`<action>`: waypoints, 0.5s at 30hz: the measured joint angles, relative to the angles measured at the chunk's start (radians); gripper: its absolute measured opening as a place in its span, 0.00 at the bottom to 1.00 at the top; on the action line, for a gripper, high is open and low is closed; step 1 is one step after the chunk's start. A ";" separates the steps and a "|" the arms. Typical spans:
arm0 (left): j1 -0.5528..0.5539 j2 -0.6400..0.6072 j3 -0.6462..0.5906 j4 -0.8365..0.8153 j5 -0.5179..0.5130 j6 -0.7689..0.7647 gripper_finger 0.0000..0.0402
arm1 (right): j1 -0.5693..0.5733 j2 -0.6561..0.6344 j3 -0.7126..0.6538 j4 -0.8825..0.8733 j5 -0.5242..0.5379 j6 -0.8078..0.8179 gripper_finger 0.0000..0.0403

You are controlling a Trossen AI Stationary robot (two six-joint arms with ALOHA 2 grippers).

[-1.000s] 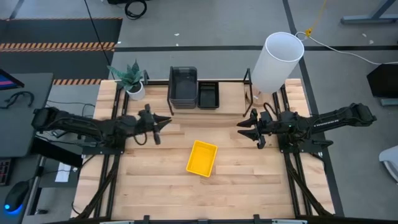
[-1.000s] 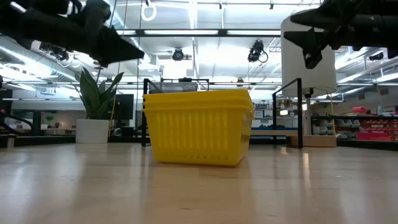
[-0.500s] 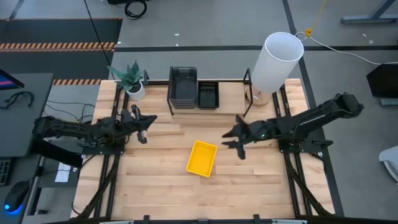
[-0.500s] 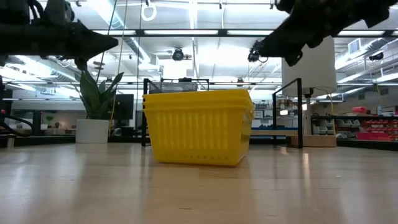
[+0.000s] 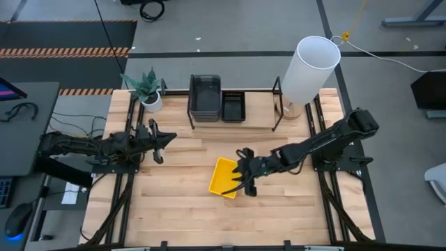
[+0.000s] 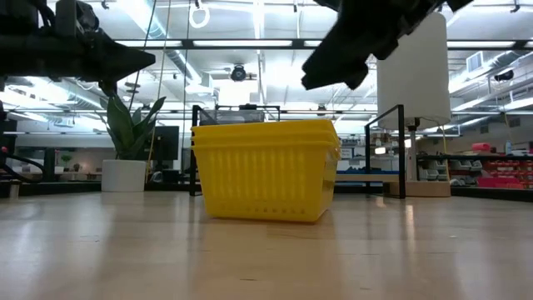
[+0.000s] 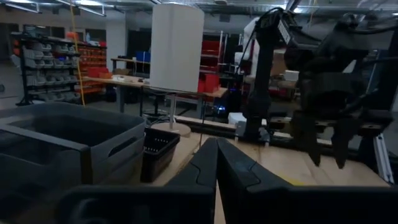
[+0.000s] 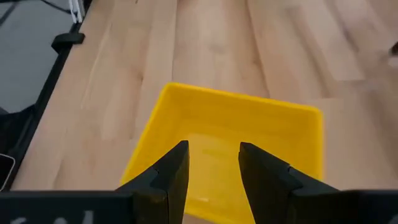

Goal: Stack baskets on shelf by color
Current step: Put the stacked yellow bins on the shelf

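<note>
A nested stack of yellow baskets [image 5: 224, 176] [image 6: 266, 171] [image 8: 230, 143] rests on its base at the table's middle. My right gripper [image 5: 245, 180] [image 8: 211, 165] is open and hovers above the stack's right rim, fingers pointing toward the table's left; in the low view the gripper [image 6: 337, 65] is clear of the stack. The shelf [image 5: 273, 104] stands along the far edge, holding dark grey baskets [image 5: 205, 96] [image 7: 68, 140] and a smaller black basket [image 5: 233, 107] [image 7: 158, 149]. My left gripper [image 5: 159, 140] [image 7: 216, 163] is shut and waits above the table's left part.
A tall white cylinder [image 5: 310, 70] stands at the shelf's right end, and a potted plant [image 5: 148, 89] [image 6: 129, 142] sits at the far left corner. Bare wood [image 5: 181, 216] lies near and to both sides of the yellow stack.
My right gripper has swept from the table's right side toward the left and near edge, tipping downward, and now hangs over the yellow stack. My left gripper has drawn back toward the table's left edge, then held still. The baskets have not moved.
</note>
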 joint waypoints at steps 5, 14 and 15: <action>0.000 -0.006 0.000 -0.015 -0.003 0.038 0.01 | 0.026 0.106 0.119 -0.073 0.001 0.030 0.36; -0.089 -0.060 -0.001 -0.018 -0.107 0.157 0.01 | 0.069 0.286 0.332 -0.217 0.001 0.066 0.47; -0.104 -0.066 -0.001 -0.016 -0.115 0.177 0.01 | 0.072 0.303 0.348 -0.226 0.001 0.073 0.48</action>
